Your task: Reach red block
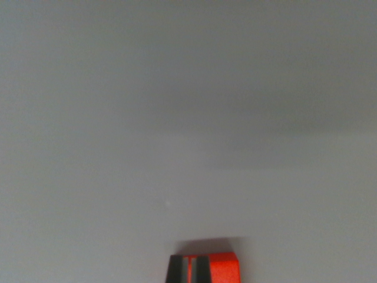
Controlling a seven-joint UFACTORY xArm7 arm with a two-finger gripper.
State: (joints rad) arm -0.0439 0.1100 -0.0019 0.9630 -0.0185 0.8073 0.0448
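Red block [219,268] sits at the very bottom edge of the wrist view, a little right of centre, cut off by the frame so only its upper part shows. Dark vertical bands cross its left portion (these are the gripper fingers in front of it). A soft shadow lies just above the block on the plain grey surface [177,118]. Two gripper fingers are visible.

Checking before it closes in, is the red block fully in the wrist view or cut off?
Cut off. The red block sits at the bottom edge, only its top part showing.
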